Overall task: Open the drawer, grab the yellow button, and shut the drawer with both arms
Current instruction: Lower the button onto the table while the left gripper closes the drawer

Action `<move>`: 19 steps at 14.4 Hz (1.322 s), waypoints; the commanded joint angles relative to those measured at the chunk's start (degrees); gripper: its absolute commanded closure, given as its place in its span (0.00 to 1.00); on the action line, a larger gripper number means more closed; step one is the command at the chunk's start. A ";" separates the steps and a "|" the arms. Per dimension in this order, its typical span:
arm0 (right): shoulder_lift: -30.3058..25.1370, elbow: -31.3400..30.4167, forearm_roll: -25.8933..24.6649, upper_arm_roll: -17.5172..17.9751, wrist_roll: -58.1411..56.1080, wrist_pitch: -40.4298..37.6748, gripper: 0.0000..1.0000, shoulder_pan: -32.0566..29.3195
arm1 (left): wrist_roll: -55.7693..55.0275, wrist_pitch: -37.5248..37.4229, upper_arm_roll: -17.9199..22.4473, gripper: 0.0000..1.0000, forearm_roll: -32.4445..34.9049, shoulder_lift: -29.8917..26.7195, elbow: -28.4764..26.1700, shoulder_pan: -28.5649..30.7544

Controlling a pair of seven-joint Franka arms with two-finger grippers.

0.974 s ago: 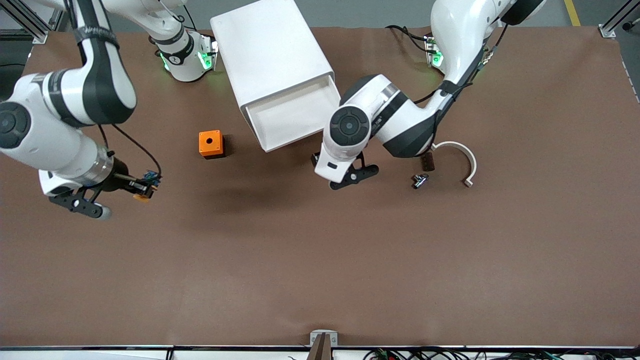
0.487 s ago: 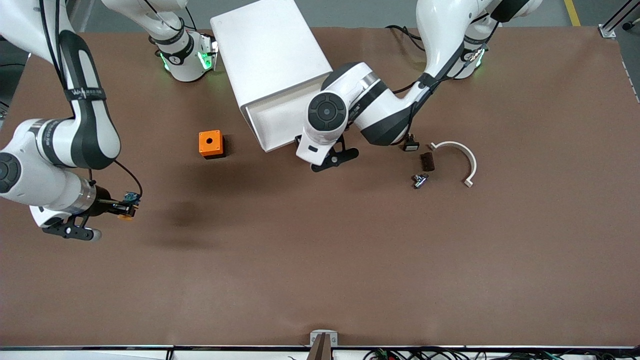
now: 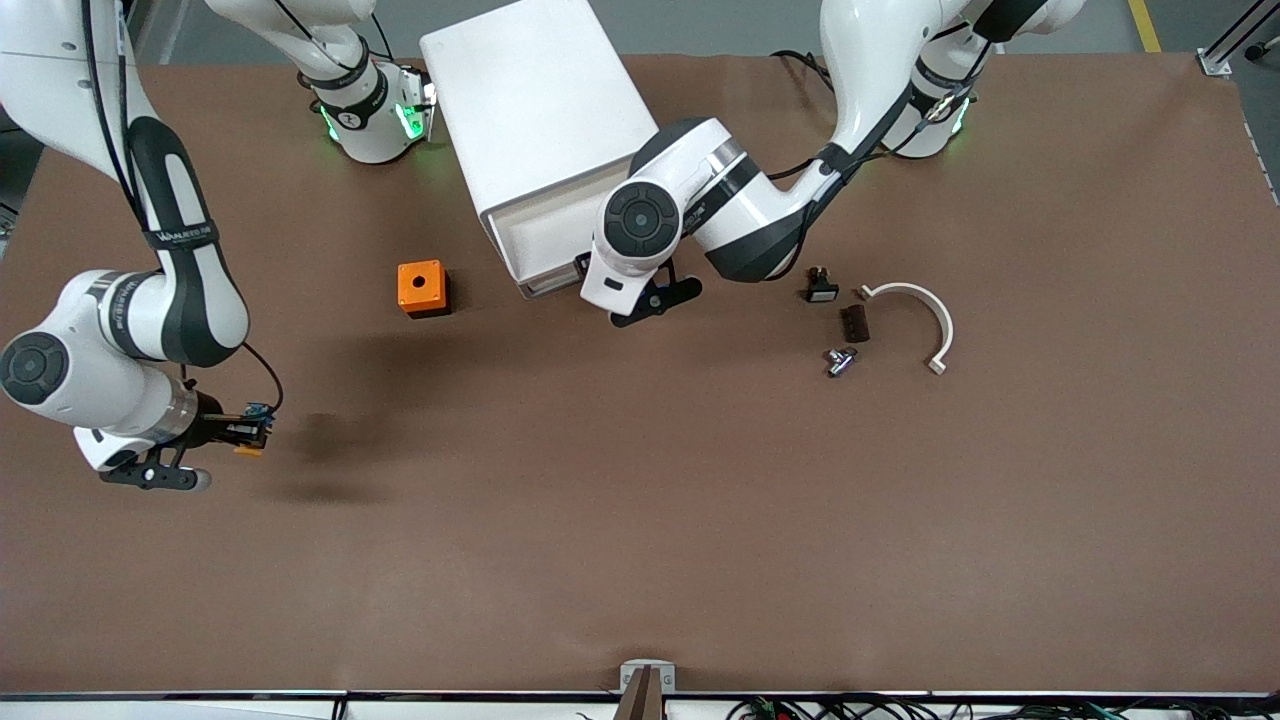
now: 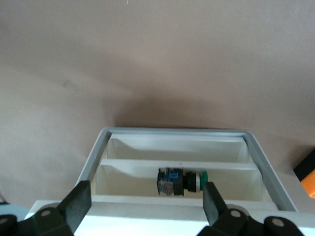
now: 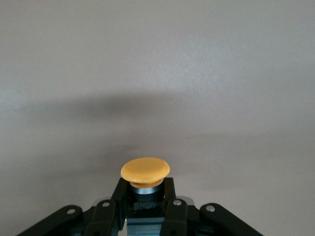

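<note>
The white cabinet (image 3: 535, 100) lies on the table with its top drawer (image 3: 540, 250) partly out. My left gripper (image 3: 655, 297) is open at the drawer's front; in the left wrist view its fingers (image 4: 78, 202) are spread along the front wall of the drawer (image 4: 177, 132). My right gripper (image 3: 245, 432) is shut on the button (image 3: 247, 440), held low over the table at the right arm's end. In the right wrist view the button's orange cap (image 5: 145, 169) sticks out past the right gripper (image 5: 145, 196).
A green-capped button (image 4: 182, 181) lies inside the drawer. An orange cube (image 3: 421, 288) sits beside the cabinet. A black-and-white switch (image 3: 821, 290), a dark block (image 3: 854, 322), a metal part (image 3: 840, 360) and a white curved piece (image 3: 925, 310) lie toward the left arm's end.
The left gripper has moved toward the cabinet and the drawer has slid further in. The right arm has carried the button toward the front camera and the right arm's end.
</note>
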 commanded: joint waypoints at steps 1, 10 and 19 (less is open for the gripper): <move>1.01 -1.31 -0.48 1.08 -1.39 2.48 1.00 -1.25 | -2.40 0.71 0.18 0.00 -3.64 -0.49 -0.90 -1.12; 4.53 -3.96 -0.48 1.08 -2.18 10.14 0.79 -1.43 | -2.85 3.00 0.18 0.00 -10.06 -0.31 -3.36 -2.97; -0.11 -3.78 -0.30 1.34 -1.92 8.39 0.00 -1.16 | -2.76 3.35 0.18 0.00 -15.42 0.48 -3.62 -4.11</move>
